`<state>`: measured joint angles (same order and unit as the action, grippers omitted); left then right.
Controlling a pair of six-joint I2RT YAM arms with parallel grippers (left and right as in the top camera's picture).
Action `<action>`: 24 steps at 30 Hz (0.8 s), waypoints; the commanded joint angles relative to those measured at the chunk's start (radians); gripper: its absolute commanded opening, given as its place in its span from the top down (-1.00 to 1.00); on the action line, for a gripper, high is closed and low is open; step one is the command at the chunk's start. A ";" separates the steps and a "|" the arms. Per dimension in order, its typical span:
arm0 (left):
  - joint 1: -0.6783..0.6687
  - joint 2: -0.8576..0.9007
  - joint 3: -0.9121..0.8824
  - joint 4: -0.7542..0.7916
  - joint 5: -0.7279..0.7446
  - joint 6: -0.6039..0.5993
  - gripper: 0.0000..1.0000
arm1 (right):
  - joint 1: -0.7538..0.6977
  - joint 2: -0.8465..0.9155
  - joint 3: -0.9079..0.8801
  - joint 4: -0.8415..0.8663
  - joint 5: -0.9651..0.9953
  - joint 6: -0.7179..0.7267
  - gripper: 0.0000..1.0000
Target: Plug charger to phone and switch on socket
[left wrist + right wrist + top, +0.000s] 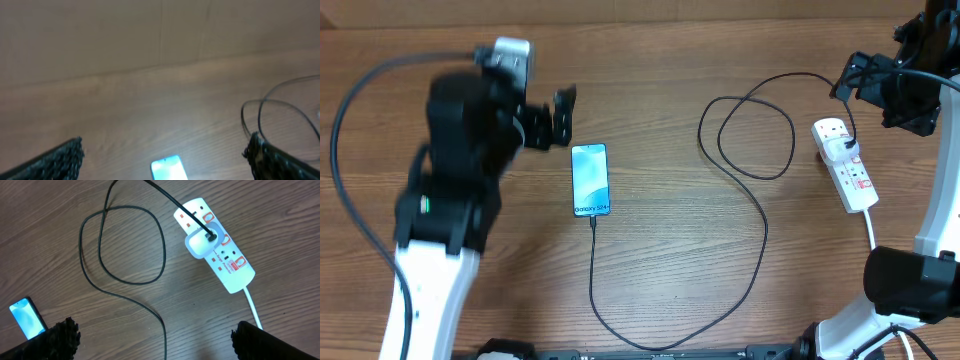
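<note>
"Wooden table, what lay on it?"

"The phone [590, 180] lay flat near the middle with its screen lit. The charger [592, 265] was in its lower edge. Its cable looped across to a white adapter [837, 145] seated in the socket [858, 180] on the right."

"And the grippers?"

"The left gripper [164, 147] hung near the phone's far left corner, its fingers wide apart and holding nothing. The right gripper [152, 330] hung above the socket, also wide and empty. Whether the switches were on, I could not tell."
</note>
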<state>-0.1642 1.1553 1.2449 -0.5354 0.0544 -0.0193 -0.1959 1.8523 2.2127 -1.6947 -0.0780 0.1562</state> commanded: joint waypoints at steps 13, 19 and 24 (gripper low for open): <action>0.084 -0.771 -0.954 0.821 0.061 -0.010 -0.99 | -0.002 -0.027 0.027 0.002 -0.002 -0.008 -0.99; 0.176 -1.017 -1.105 0.836 0.070 -0.011 -0.99 | -0.002 -0.027 0.027 0.002 -0.002 -0.008 -0.99; 0.207 -1.123 -1.178 0.835 0.070 -0.016 -0.99 | -0.002 -0.027 0.027 0.002 -0.002 -0.007 -0.99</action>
<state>0.0265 0.0910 0.1169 0.2989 0.1116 -0.0235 -0.1959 1.8523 2.2131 -1.6947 -0.0784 0.1562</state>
